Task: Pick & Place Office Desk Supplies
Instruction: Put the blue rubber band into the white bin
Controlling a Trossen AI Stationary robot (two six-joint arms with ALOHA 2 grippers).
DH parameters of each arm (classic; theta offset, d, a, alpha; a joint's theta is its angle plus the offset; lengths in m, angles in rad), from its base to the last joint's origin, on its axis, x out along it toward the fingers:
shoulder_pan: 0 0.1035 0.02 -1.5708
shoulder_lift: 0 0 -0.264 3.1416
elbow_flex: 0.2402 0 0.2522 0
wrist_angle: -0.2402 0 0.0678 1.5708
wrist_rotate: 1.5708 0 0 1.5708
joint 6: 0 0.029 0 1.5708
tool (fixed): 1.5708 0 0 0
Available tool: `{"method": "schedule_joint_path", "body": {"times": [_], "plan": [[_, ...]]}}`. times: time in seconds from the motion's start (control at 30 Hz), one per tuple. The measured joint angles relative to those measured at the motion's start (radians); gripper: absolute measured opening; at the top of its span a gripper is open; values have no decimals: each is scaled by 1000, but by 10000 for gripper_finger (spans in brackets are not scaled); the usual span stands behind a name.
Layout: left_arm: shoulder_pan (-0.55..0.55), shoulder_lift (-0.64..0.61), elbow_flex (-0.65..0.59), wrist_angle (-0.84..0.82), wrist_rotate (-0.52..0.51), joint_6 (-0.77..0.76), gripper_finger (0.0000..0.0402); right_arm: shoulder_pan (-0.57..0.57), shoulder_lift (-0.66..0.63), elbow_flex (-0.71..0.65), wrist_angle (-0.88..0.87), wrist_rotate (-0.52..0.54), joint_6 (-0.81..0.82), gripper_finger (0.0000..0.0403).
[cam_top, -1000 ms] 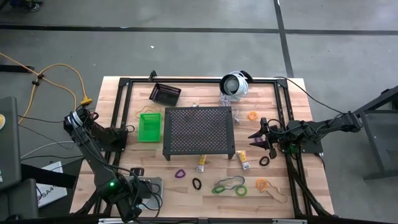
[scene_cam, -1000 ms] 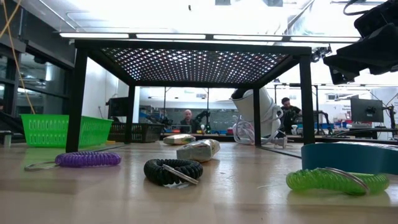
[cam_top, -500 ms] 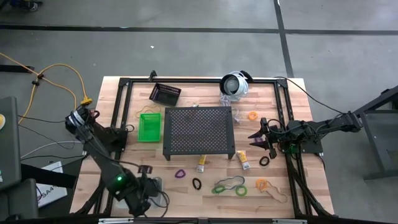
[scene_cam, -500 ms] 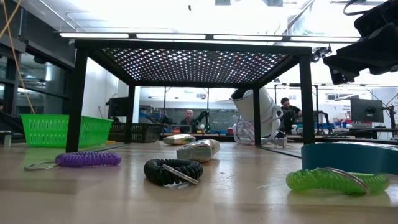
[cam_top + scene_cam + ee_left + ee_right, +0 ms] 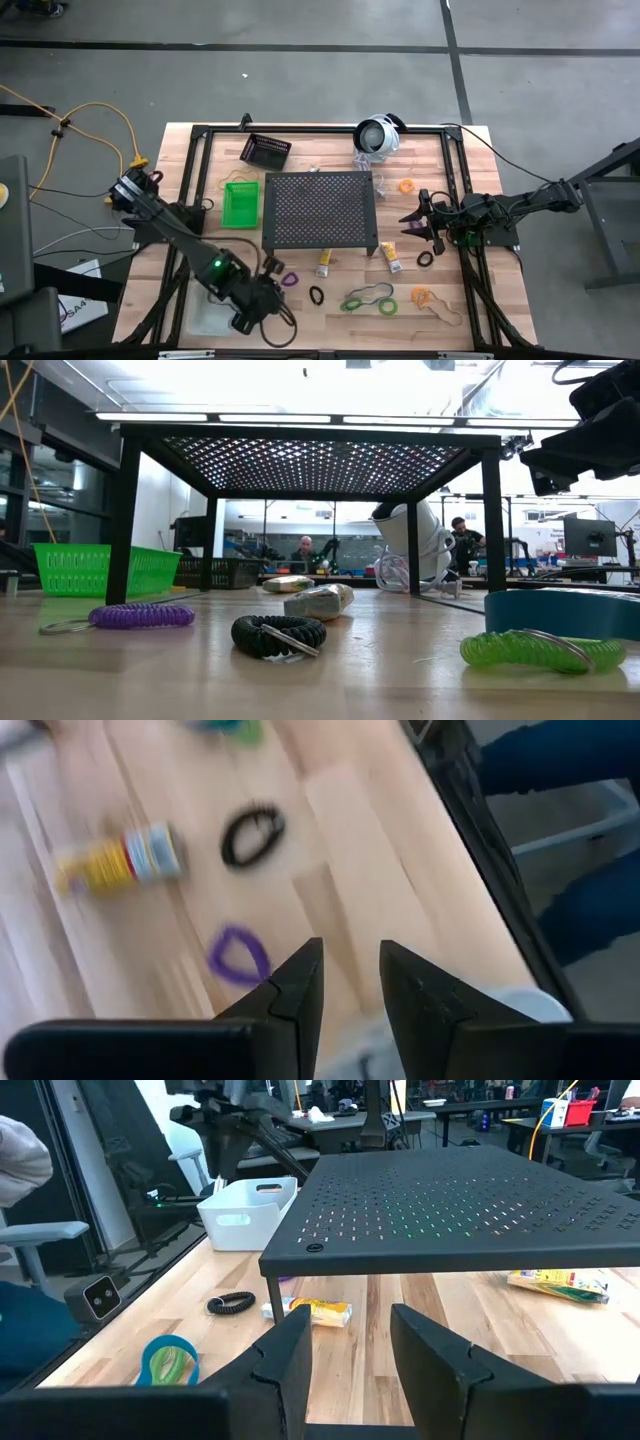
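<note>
High view: left gripper (image 5: 268, 292) low over the table's front-left, purple loop (image 5: 290, 279) just at its 2 o'clock, black loop (image 5: 317, 296) at 3 o'clock; right gripper (image 5: 410, 222) hangs right of the black stand (image 5: 320, 212). Left wrist view: fingers (image 5: 296, 992) parted, empty, above the purple loop. Right wrist view: fingers (image 5: 285, 1350) parted, holding nothing, yellow tube (image 5: 318, 1312) beyond.

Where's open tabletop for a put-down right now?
Bare wood lies along the table's far edge between the small black mesh bin and the round white-and-silver device. The near right is crowded: green coil loops, orange rubber band, black coil loop. The left gripper hangs by the purple loop.
</note>
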Motion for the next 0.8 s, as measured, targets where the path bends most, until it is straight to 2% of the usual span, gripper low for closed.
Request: {"method": "schedule_joint_path", "body": {"times": [0.13,0.23,0.8], "plan": [[33,0,0,86,-3,145,97,0,0,0,0,0,0,126],[55,0,0,153,-3,190,97,0,0,0,0,0,0,126],[129,0,0,224,-2,147,97,0,0,0,0,0,-2,126]]}}
